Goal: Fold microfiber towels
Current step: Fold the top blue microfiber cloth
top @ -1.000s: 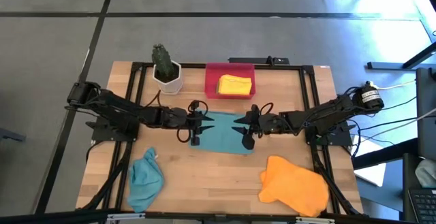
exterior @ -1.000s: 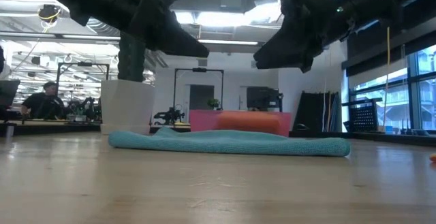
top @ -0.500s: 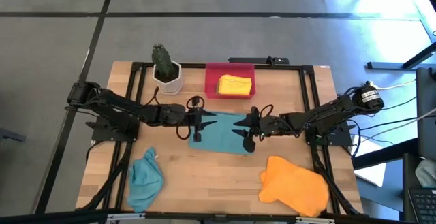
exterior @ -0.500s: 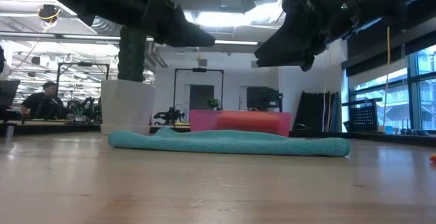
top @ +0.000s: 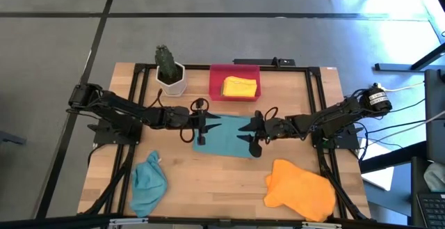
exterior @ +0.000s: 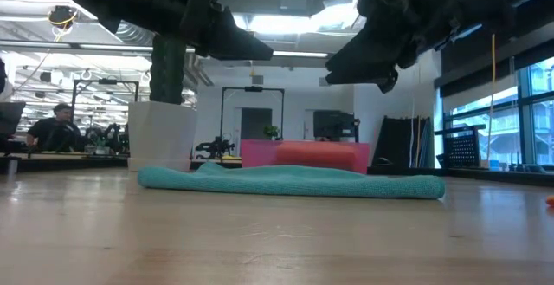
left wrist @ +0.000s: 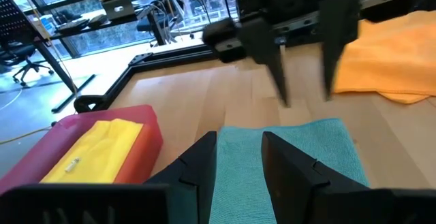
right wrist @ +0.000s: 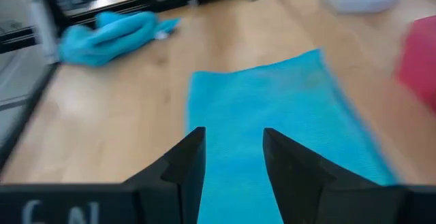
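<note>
Nearest you, along the table's front edge, your crumpled teal towel (top: 148, 182) lies bunched at the front left, its long axis running front to back, and your orange towel (top: 300, 186) sprawls loosely at the front right, its long axis slanting from the middle out toward the front right corner. Between them and farther in, the flat teal towel (top: 228, 136) lies folded on the bare wood of the table (top: 208, 187), its long axis running left to right and tilting slightly toward you at its right end. Your left claw (top: 202, 127) hovers above that towel's left end, your right claw (top: 252, 133) above its right end. Both point inward at each other, and the low view shows them lifted well clear of the cloth. In each wrist view your two dark fingers stand apart with teal cloth showing in the gap and nothing gripped, so both claws are released. Beyond the towel, at the back of the table, the red tray (top: 216, 84) holds the yellow towel (top: 240, 87), folded. The white pot with the cactus (top: 169, 71) stands just left of the tray. No label or writing can be read on anything except white letters on your right claw.
</note>
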### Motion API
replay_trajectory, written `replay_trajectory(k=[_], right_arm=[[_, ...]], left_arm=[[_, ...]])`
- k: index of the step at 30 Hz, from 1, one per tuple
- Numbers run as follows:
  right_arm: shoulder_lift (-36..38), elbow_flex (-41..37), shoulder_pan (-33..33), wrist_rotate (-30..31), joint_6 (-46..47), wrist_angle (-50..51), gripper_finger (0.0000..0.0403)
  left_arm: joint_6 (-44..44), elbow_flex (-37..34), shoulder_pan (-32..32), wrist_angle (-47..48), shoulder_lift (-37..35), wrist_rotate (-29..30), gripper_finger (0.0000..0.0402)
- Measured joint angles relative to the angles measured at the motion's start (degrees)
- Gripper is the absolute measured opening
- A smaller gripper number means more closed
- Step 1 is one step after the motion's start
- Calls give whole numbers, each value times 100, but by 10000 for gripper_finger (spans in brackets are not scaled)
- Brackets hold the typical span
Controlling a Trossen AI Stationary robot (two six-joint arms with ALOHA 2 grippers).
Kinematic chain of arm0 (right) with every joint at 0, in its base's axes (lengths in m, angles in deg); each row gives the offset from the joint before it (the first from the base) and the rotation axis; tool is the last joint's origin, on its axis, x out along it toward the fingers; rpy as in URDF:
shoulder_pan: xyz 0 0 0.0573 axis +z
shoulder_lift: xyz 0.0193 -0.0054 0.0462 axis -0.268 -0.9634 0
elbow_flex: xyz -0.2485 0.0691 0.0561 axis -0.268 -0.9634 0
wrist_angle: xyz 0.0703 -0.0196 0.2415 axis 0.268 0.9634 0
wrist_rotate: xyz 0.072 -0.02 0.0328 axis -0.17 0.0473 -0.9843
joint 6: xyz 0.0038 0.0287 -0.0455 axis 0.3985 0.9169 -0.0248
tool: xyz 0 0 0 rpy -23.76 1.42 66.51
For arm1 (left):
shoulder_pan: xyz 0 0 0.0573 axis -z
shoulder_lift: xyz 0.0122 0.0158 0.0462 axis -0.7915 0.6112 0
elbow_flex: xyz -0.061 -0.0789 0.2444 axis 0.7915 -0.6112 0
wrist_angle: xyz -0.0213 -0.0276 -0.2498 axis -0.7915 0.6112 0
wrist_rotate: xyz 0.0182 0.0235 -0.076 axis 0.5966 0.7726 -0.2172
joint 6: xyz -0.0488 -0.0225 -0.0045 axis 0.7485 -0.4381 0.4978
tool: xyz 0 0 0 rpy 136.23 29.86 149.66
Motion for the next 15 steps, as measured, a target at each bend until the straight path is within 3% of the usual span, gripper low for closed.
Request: replay_trajectory(k=[15], right_arm=[[-2,107,136,-126,-28,9,149]], left_arm=[[0,0,0,0,-2,0,106]])
